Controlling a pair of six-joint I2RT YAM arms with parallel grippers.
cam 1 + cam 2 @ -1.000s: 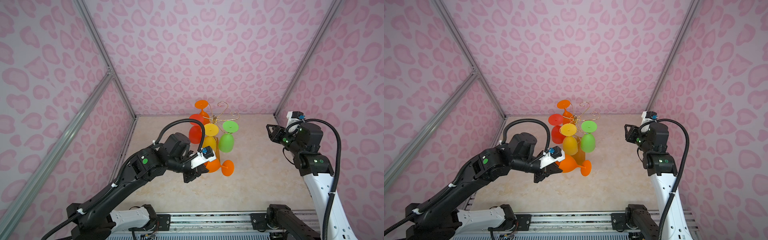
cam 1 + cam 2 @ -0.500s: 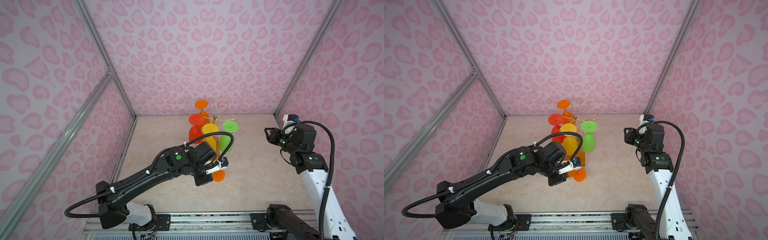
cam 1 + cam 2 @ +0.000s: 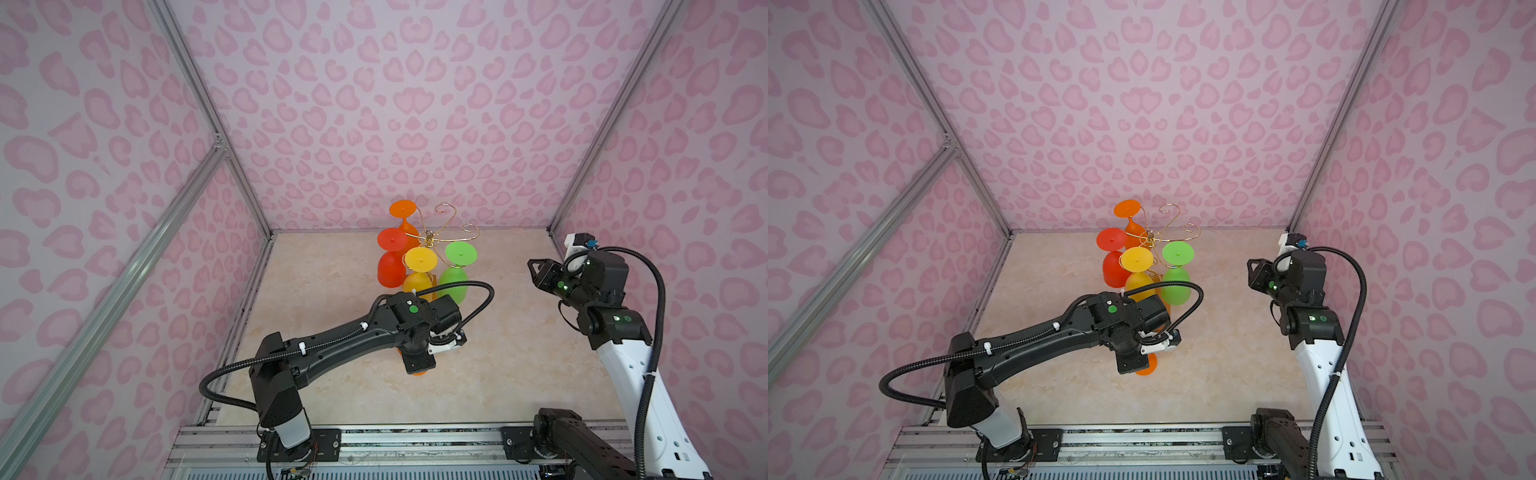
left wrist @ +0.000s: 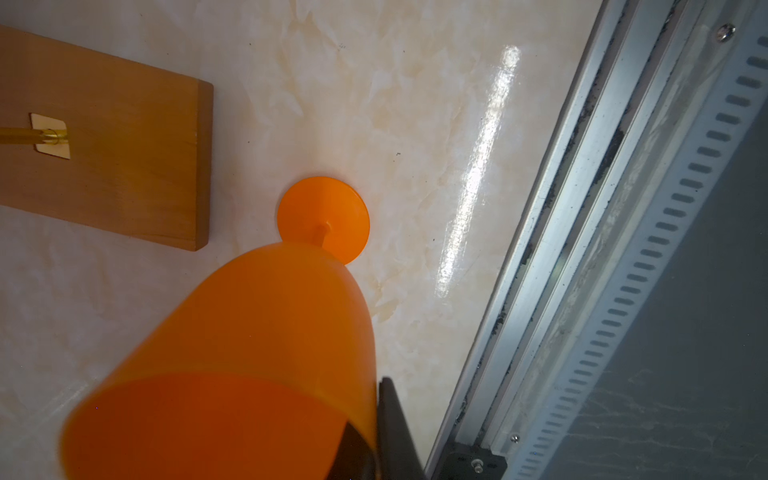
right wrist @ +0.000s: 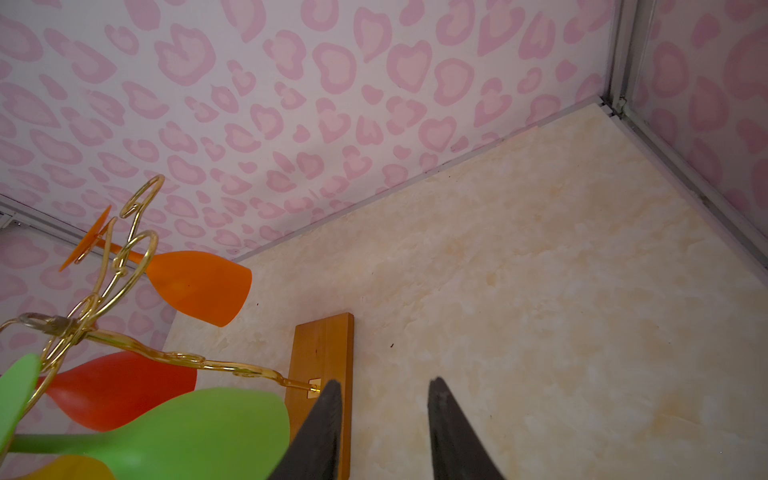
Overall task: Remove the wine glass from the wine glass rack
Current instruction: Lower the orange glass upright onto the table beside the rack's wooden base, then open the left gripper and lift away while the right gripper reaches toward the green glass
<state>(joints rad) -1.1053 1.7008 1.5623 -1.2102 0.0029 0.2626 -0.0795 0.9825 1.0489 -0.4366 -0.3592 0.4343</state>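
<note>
Clearly the left gripper (image 3: 1133,362) is clamping an orange wine glass (image 4: 257,332) by the rim of its bowl. In the left wrist view one dark finger (image 4: 390,424) is pressing against the outside of the wall, and a dark shape is showing through the wall from inside. The gripper is pointing downward over the table (image 3: 332,291), covering most of the glass in both top views, so only an orange edge is peeking out beneath it.

The glass is sitting off the rack (image 3: 432,239), bowl up and foot (image 4: 324,216) down, tilting slightly. Its round foot is lying just beside a corner of the rack's wooden base (image 4: 104,145), with a strip of bare table between them. Whether the foot is touching the table I cannot tell.

The right gripper (image 5: 386,415) is hanging off to the right of the rack, well apart from it. Its two fingers are standing parted and are gripping nothing.

On the rack's gold wire arms four glasses are hanging upside down: a red glass (image 3: 390,266), a yellow glass (image 3: 419,259), a green glass (image 3: 459,253) and a second orange glass (image 3: 403,210) at the back.
</note>
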